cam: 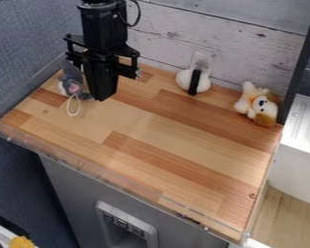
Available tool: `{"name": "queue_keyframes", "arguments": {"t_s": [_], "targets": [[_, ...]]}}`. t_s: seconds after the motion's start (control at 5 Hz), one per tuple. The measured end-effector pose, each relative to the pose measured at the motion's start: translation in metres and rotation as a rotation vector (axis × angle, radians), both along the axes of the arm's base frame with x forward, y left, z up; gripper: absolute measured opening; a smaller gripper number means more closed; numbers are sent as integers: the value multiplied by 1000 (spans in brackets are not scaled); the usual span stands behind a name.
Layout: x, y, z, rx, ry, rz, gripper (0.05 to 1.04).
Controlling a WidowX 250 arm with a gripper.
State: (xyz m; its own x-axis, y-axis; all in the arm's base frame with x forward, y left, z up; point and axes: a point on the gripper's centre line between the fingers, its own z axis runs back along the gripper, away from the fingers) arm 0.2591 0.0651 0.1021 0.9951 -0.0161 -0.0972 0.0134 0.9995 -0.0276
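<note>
The black gripper [102, 92] hangs at the upper left, pointing down over the wooden board. Just left of it, and partly behind it, is a small grey plush toy [71, 86] with a pinkish patch and a pale string loop lying on the wood. At the back middle, by the wall, rests a white rounded object [193, 81] with a black band down its front. A white and brown plush dog [258, 104] leans at the back right corner. How the fingers stand cannot be made out.
The wooden tabletop [164, 140] has a low clear rim along its front and left edges. White plank wall [222, 38] stands behind it, and a blue-grey wall is at left. To the right are a dark post and a white appliance [300, 155].
</note>
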Motion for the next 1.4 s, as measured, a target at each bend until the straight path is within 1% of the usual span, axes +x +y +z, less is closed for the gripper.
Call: {"name": "queue_keyframes", "arguments": {"t_s": [0.2, 0.4, 0.6, 0.8, 1.0, 1.2, 1.4], "targets": [[12, 10, -4, -13, 16, -126, 232], [36, 27, -3, -20, 10, -300, 488], [67, 45, 1, -29, 4, -521, 790], [96, 60, 3, -39, -7, -748, 993], [113, 74, 2, -37, -12, -903, 998], [115, 94, 1, -38, -14, -907, 998], [111, 105, 3, -32, -14, -822, 999]]}}
